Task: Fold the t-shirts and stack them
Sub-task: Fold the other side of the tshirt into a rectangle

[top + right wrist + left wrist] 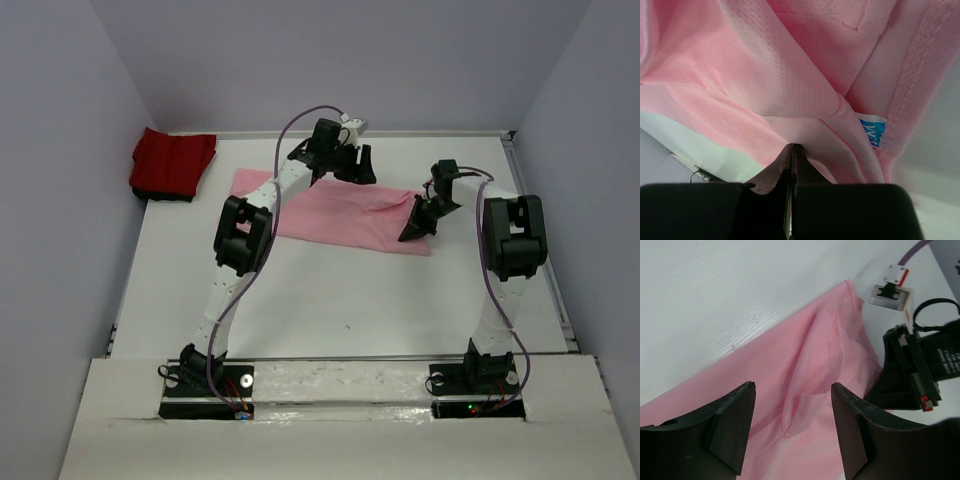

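My left claw [792, 390] hangs spread above the pink shirt [805, 370], with cloth showing between its fingers. My right claw [791, 148] is pressed together on a fold of that shirt near its blue label [872, 132]. It seems to pinch the cloth, though the tips hide the bite. The pink shirt lies across the far middle of the table [330, 300]. The red shirt [172, 163] sits bunched in the far left corner.

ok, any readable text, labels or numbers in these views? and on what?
Nothing legible enough to quote.
Blue label in the pink t-shirt: white letters, sideways, partly folded under, unreadable.
White print on the right arm's black housing: too small to read.
Red t-shirt, table: no text visible.
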Robot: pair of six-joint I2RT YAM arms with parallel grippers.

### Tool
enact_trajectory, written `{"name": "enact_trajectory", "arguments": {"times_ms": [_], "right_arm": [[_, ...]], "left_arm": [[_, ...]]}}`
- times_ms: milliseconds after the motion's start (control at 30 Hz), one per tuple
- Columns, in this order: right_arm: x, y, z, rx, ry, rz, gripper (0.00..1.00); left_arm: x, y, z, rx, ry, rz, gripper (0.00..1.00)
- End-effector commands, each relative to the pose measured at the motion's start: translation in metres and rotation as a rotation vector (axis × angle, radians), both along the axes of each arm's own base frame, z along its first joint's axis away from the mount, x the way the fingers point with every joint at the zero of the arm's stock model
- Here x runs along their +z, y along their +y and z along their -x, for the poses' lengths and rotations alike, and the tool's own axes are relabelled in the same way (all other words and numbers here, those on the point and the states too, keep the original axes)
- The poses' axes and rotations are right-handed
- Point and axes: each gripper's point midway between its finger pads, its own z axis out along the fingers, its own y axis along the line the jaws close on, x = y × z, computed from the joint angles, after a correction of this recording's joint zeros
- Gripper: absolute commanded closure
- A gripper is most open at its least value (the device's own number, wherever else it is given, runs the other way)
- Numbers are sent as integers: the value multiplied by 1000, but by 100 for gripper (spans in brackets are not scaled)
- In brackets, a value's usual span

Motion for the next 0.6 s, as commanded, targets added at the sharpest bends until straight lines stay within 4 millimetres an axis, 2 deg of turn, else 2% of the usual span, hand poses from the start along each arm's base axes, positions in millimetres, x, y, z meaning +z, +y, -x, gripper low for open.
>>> {"name": "enact_trajectory", "arguments": {"times_ms": [0, 200, 567], "right_arm": [[1, -2, 11, 25, 17, 35, 100], [1, -1, 9, 22, 19, 32, 100], [2, 3, 8, 31, 14, 28, 100]], "left_arm": [[62, -29, 23, -171, -55, 166, 29], [49, -34, 38, -238, 7, 194, 32], [16, -22, 38, -223, 35, 86, 34]]}}
